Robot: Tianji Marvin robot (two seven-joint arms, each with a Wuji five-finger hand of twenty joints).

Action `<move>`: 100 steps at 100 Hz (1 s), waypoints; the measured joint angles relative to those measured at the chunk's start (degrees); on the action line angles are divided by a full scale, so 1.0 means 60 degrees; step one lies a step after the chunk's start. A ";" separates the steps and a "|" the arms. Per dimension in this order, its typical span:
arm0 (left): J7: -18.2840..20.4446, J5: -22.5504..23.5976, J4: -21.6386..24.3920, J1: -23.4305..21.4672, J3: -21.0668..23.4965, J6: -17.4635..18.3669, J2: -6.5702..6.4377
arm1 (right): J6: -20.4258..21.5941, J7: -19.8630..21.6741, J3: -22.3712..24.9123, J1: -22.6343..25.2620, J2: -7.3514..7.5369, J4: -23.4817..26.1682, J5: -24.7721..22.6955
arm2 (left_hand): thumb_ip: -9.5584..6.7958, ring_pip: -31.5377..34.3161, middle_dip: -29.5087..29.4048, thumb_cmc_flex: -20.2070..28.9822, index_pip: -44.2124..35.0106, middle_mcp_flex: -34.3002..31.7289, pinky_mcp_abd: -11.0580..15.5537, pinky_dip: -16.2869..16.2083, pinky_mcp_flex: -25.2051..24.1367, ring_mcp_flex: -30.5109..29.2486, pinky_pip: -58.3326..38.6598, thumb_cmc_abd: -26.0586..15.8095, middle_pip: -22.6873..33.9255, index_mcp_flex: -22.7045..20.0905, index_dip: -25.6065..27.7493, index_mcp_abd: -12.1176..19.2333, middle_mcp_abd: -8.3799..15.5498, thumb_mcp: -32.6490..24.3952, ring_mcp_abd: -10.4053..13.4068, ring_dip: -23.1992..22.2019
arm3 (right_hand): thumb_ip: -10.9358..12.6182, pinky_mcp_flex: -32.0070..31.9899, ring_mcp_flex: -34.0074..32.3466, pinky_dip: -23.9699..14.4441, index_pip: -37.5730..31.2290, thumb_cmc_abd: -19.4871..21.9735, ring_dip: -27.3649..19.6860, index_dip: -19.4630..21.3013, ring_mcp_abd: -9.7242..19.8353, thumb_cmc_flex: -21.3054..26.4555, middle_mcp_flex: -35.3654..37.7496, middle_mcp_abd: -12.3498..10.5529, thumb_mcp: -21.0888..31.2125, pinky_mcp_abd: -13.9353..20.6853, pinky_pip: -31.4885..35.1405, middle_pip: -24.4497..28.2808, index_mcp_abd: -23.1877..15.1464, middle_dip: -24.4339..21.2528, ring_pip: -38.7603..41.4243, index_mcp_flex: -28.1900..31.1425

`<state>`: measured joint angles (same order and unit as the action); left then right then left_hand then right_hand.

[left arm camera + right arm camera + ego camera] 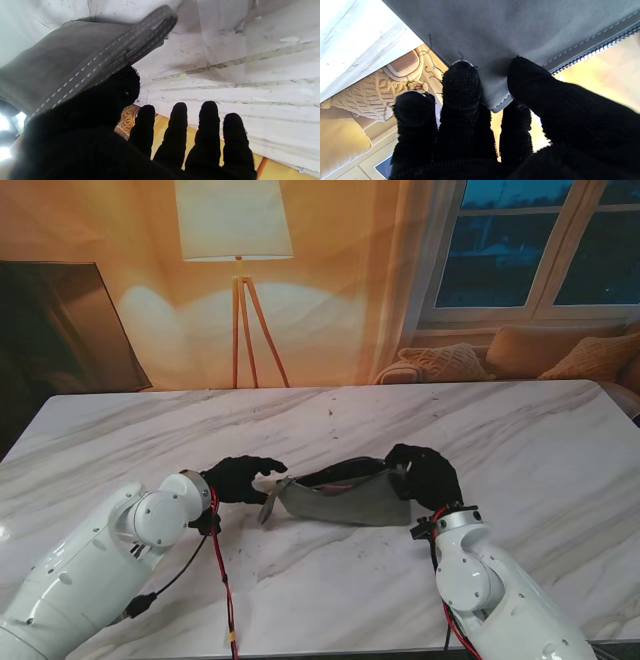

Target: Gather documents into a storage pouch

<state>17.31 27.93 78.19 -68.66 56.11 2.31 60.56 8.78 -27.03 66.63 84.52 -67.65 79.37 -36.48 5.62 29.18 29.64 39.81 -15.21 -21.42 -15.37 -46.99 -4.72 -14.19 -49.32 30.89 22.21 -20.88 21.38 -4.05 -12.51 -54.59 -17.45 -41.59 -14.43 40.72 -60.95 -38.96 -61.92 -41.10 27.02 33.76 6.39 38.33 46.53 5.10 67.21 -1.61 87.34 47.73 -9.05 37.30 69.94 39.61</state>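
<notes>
A grey fabric pouch is held up over the white marble table, a little nearer to me than the middle, with its zipped mouth gaping on the far side. Something dark and reddish shows inside; I cannot tell what it is. My right hand in its black glove is shut on the pouch's right corner, thumb on one face and fingers on the other. My left hand is at the pouch's left end. Its thumb touches the stitched edge, and its four fingers are spread, apart from the pouch.
Beyond the table's far edge stand a tripod floor lamp, a sofa with cushions under a window, and a dark panel at the left. Red and black cables hang beside my left arm.
</notes>
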 measured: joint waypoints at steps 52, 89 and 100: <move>0.0377 -0.0532 -0.0211 0.0107 -0.0262 0.0240 0.0063 | -0.0009 0.0005 -0.0004 0.0000 -0.0006 0.0010 0.0007 | 0.0000 -0.0436 -0.0138 -0.0243 0.0105 0.0103 0.0000 0.0229 0.0000 0.0095 0.0423 0.0110 -0.0028 0.0010 -0.0028 0.0000 0.0091 -0.0206 0.0075 0.0312 | 0.0000 0.0003 0.0000 0.0000 0.0000 0.0000 0.0017 -0.0001 0.0000 0.0000 0.0000 0.0000 -0.0002 0.0000 0.0000 0.0000 -0.0006 0.0000 0.0000 0.0011; 0.0123 -0.1604 -0.0656 0.0376 -0.0576 0.0451 0.0179 | -0.0014 0.0018 -0.0043 -0.0007 -0.0007 0.0010 0.0050 | 0.0000 -0.0773 -0.0347 -0.0309 -0.0206 0.0095 -0.0040 0.0337 -0.0009 0.0163 0.1009 0.0110 -0.0241 -0.0726 0.0081 0.0201 -0.0032 -0.0196 0.0100 0.0533 | 0.0000 0.0003 0.0000 0.0000 0.0000 0.0000 0.0017 -0.0003 0.0000 0.0000 0.0000 0.0000 -0.0004 0.0000 0.0000 -0.0001 -0.0007 0.0000 0.0000 0.0012; 0.0067 -0.1626 -0.0692 0.0387 -0.0603 0.0477 0.0241 | -0.0018 0.0027 -0.0048 -0.0011 -0.0007 0.0006 0.0067 | -0.0028 -0.0794 -0.0352 -0.0150 -0.0862 0.0075 -0.0058 0.0338 -0.0012 0.0163 0.1202 0.0110 -0.0244 -0.1626 0.0319 0.0356 -0.0032 -0.0210 0.0100 0.0568 | 0.0000 0.0003 0.0000 0.0000 0.0000 0.0000 0.0018 -0.0004 0.0000 0.0000 0.0000 0.0000 -0.0004 0.0000 0.0000 -0.0001 -0.0007 0.0000 0.0000 0.0012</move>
<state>17.71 18.17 74.04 -66.34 52.49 5.17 62.01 8.67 -26.86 66.35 84.45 -67.69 79.41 -36.08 5.46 24.41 27.53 38.91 -20.38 -20.97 -15.71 -44.96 -4.80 -13.21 -42.11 31.55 20.74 -30.63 23.29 -1.91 -12.70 -55.85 -16.85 -38.18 -14.43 40.74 -60.95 -38.96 -61.92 -41.10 27.12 33.74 6.39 38.33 46.53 5.10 67.18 -1.61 87.34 47.72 -9.09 37.30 69.94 39.68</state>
